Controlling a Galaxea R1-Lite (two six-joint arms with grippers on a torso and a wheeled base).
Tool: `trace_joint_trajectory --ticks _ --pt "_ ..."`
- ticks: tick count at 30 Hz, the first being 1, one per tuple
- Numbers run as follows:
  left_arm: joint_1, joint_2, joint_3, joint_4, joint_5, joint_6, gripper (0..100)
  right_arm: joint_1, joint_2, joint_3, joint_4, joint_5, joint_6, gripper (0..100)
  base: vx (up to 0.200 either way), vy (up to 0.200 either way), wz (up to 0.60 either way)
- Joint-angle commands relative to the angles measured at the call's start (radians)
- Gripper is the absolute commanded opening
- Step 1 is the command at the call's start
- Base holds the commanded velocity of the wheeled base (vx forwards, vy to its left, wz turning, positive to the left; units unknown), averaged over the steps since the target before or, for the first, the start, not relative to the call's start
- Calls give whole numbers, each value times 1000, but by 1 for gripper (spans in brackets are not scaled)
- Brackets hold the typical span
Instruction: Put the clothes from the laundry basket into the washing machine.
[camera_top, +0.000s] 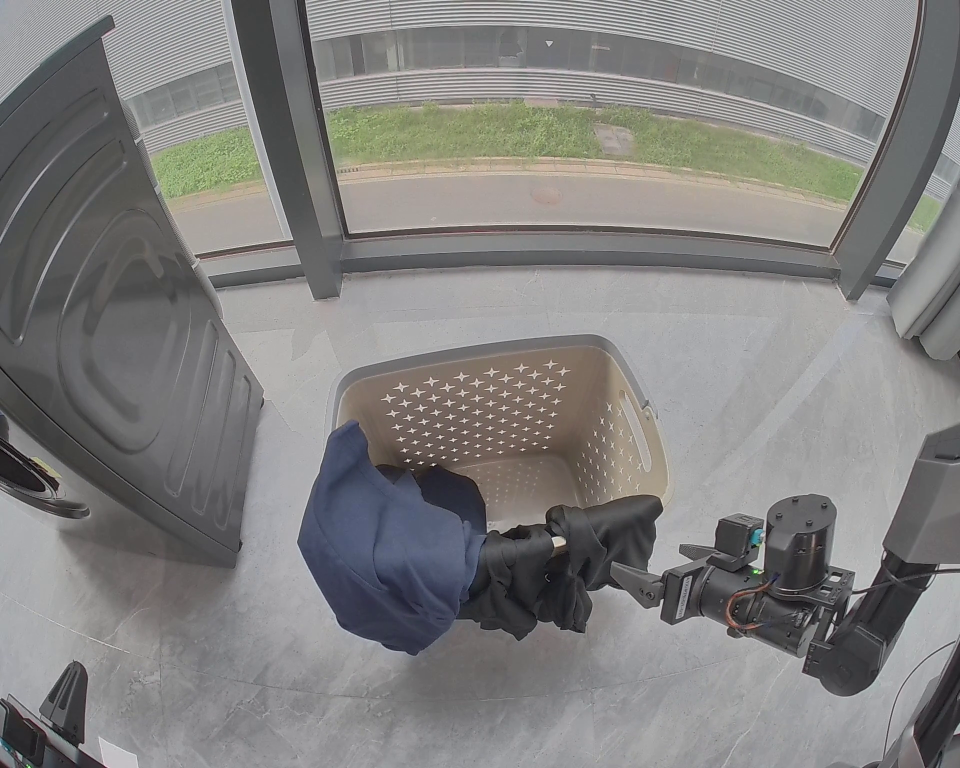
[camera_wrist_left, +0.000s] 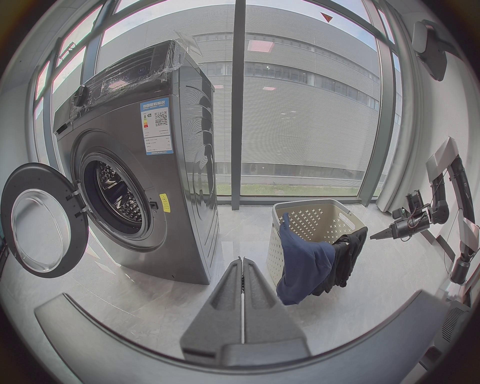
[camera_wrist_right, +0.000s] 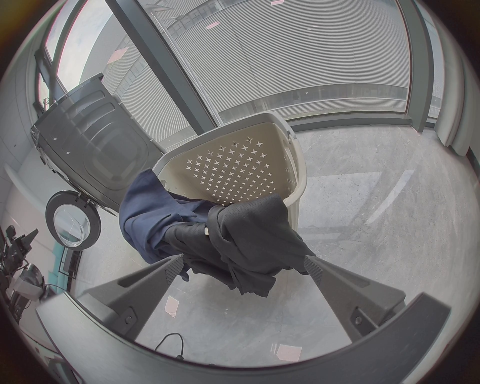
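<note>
A beige laundry basket (camera_top: 610, 400) stands on the floor. A navy garment (camera_top: 385, 545) hangs over its near left rim, and a black garment (camera_top: 560, 565) is draped over the near rim beside it. My right gripper (camera_top: 640, 572) is level with the black garment, just to its right. In the right wrist view this right gripper (camera_wrist_right: 242, 265) is open wide, a finger on either side of the black garment (camera_wrist_right: 250, 235). The washing machine (camera_wrist_left: 150, 165) stands left of the basket (camera_wrist_left: 320, 220), its round door (camera_wrist_left: 40, 220) swung open. My left gripper (camera_wrist_left: 243, 285) is shut and empty, low at the near left.
A glass window wall (camera_top: 580, 130) runs behind the basket and a curtain (camera_top: 930, 290) hangs at the far right. The washing machine's side panel (camera_top: 110, 300) rises close to the basket's left. Bare grey floor (camera_top: 780, 380) lies right of the basket.
</note>
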Motion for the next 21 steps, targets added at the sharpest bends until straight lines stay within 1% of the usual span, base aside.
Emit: trace_joint_trajectory --ticks 1,5,7,14,17,21 --pt "1 -17 18 0 0 0 0 2 84 -36 -19 -1 -1 100 0 0 0" --pt "1 -17 18 0 0 0 0 4 110 -51 -34 -1 -1 100 0 0 0" --pt "1 -17 18 0 0 0 0 1 142 -79 -44 -3 -1 100 0 0 0" --pt "1 -17 18 0 0 0 0 -2 188 -122 -82 -3 -1 100 0 0 0" --pt "1 -17 18 0 0 0 0 -4 203 -146 -83 -15 -1 100 0 0 0" --pt "1 -17 18 0 0 0 0 -1 220 -171 -83 -16 -1 100 0 0 0"
